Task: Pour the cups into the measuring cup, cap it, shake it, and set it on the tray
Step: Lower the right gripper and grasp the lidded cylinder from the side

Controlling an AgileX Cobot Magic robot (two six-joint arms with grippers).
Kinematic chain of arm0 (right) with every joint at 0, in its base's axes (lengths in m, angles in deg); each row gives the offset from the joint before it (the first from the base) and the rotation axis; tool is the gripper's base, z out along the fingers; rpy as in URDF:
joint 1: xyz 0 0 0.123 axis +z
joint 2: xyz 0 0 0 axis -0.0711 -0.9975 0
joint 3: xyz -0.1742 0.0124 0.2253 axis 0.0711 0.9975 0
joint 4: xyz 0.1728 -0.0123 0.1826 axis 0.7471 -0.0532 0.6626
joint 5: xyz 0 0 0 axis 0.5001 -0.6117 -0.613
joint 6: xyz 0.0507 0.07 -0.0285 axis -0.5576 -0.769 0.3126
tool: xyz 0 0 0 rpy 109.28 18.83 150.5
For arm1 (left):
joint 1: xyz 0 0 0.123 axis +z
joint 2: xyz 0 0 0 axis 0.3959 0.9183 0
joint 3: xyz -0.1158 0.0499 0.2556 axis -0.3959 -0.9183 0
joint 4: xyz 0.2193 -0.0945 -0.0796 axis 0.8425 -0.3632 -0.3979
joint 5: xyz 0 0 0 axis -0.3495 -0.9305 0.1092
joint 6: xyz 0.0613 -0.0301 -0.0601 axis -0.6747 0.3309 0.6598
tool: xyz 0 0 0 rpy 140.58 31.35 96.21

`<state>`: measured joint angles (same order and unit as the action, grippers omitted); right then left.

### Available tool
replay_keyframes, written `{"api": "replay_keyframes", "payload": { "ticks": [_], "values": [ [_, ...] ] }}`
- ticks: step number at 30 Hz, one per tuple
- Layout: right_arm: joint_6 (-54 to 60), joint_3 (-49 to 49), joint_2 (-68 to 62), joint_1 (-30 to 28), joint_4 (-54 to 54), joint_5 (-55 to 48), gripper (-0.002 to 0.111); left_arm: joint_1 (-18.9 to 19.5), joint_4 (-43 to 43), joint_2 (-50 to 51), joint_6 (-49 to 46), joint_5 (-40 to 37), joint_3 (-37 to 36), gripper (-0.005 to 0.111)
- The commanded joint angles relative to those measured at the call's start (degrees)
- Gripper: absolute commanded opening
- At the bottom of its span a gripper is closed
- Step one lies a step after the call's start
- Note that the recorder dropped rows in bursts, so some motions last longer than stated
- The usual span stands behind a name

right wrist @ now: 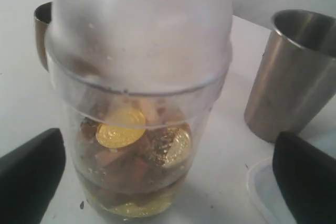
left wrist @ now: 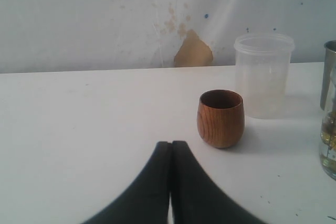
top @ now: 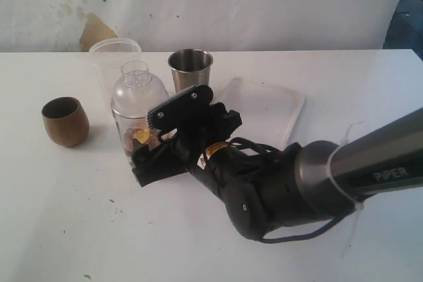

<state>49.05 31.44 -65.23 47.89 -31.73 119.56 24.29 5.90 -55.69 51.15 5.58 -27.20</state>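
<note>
1. Exterior view: the right gripper [top: 143, 138] was low over the white table [top: 79, 229], its jaws spread wide on either side of the measuring cup [top: 135, 113]. That cup stood upright near the table's middle under a clear domed cap [top: 137, 78]. The frosted plastic cup [top: 112, 54] stood just behind it and the steel tumbler [top: 190, 69] near its right. The white tray [top: 271, 107] lay beyond the tumbler, and the wooden cup [top: 65, 121] sat well apart on the left.
2. Left wrist view: the left gripper [left wrist: 170, 182] was clenched, its two black fingers pressed together on nothing, well above bare table. The wooden cup stood upright a little ahead of it, with the frosted plastic cup farther back. Slivers of the steel tumbler and the measuring cup showed at the frame's edge.
3. Right wrist view: the right gripper's fingers [right wrist: 31, 182] stood clear of the measuring cup on both sides, touching nothing. The cap sat on the cup's rim. In the cup's lower half lay what looked like gold foil coins among brown pieces. The steel tumbler stood near, beside a corner of the tray.
</note>
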Motion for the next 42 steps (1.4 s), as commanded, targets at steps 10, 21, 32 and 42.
{"api": "replay_keyframes", "payload": {
  "ticks": [10, 21, 32, 42],
  "values": [
    [-3.9, -4.6, -7.5, 0.1, -7.6, 6.2, 0.105, 0.0, 0.0, -0.3, 0.0, 0.7, -0.3, 0.000],
    [-7.2, -9.4, -11.1, 0.1, -7.4, 8.1, 0.105, 0.0, 0.0, -0.3, 0.0, 0.7, -0.3, 0.000],
    [-13.1, -13.2, -14.3, 0.1, -7.4, 8.0, 0.105, 0.0, 0.0, -0.3, 0.0, 0.7, -0.3, 0.000],
    [-14.4, -14.1, -15.2, 0.1, -10.2, 8.9, 0.105, 0.0, 0.0, -0.3, 0.0, 0.7, -0.3, 0.000]
  ]
}}
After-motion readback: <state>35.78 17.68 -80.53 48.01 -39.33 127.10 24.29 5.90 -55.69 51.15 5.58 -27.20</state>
